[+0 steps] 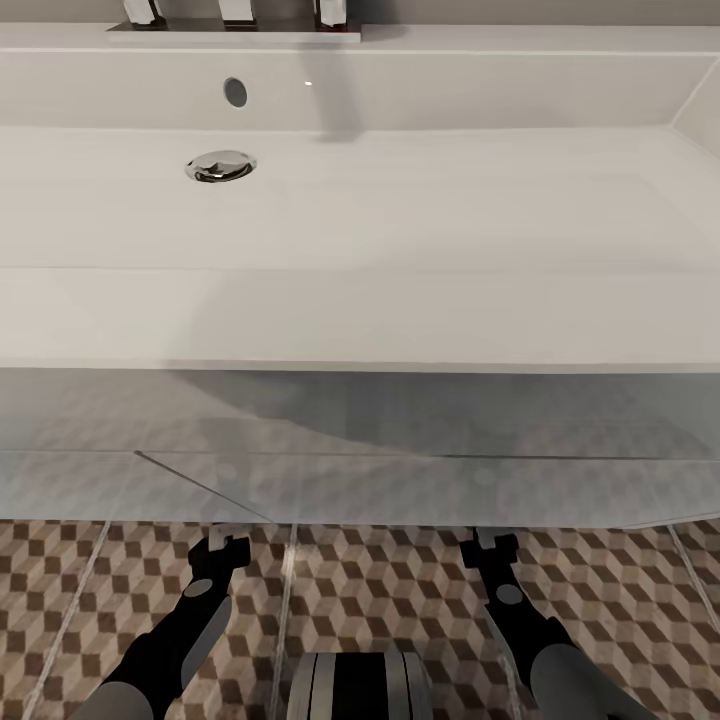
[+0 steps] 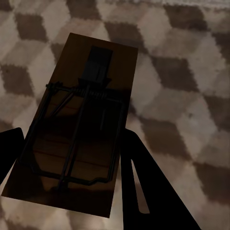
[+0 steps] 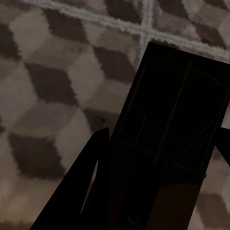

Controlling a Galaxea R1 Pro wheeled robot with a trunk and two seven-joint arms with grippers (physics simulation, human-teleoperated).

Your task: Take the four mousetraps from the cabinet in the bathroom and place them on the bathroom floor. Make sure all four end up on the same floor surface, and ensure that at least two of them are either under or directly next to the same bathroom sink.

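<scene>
Each pincer grips a mousetrap flat between its fingers: left pincer (image 2: 67, 182) holds one mousetrap (image 2: 79, 124), right pincer (image 3: 158, 158) the other mousetrap (image 3: 177, 129), long axes running out past the fingertips, floor (image 1: 380, 590) close beneath, sink (image 1: 400, 330) just ahead.

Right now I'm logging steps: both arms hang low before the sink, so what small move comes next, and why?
Probably back away from the sink, both mousetraps still held: the left gripper's jaws flank a mousetrap over the bathroom floor, with the sink just ahead.
</scene>
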